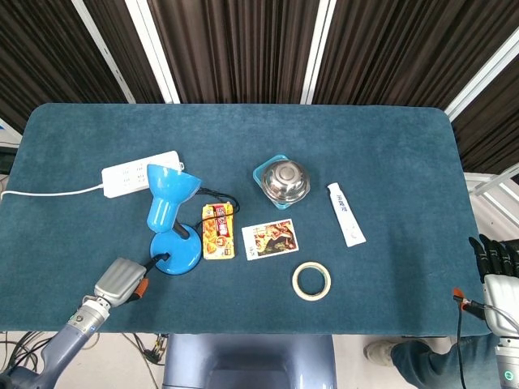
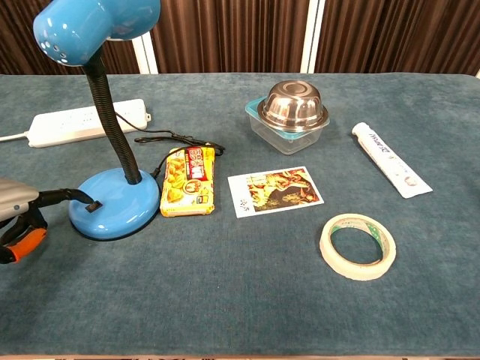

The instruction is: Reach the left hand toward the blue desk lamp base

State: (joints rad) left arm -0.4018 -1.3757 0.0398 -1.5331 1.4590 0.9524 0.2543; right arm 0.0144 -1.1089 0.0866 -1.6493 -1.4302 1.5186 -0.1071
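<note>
The blue desk lamp stands left of centre, its round base [image 1: 178, 253] [image 2: 116, 204] under a black gooseneck and blue shade [image 1: 168, 193] [image 2: 94, 26]. My left hand [image 1: 123, 280] [image 2: 21, 212] is at the base's near-left side, low over the cloth. One black finger [image 2: 69, 196] reaches out and its tip is on the base's small black switch. It holds nothing. My right hand [image 1: 495, 267] hangs off the table's right edge, fingers straight, empty, seen only in the head view.
A snack packet [image 1: 217, 230] [image 2: 189, 181] lies against the base's right side, the lamp cord looping behind it. A white power strip [image 1: 139, 172] sits further back. A picture card [image 1: 271, 240], tape roll [image 1: 311, 280], steel bowl on a teal box [image 1: 282, 180] and a tube [image 1: 345, 213] lie to the right.
</note>
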